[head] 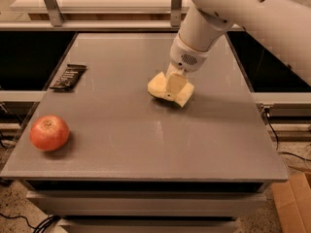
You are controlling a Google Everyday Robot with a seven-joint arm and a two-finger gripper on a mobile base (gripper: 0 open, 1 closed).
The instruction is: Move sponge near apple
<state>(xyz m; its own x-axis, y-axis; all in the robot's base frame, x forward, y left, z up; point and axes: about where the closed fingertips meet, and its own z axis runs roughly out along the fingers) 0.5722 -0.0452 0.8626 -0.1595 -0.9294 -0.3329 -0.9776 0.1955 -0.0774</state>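
Camera view: the gripper (174,89) sits low over the middle of the table (146,144), its fingers (176,83) closed on the sponge (156,85). Whether the sponge touches the surface I cannot tell. The apple (49,133) rests well apart, near the front-left corner. This looks like the carrying step. The next move calls for travel toward that corner, then setting the sponge down near the apple without nudging it into a roll.
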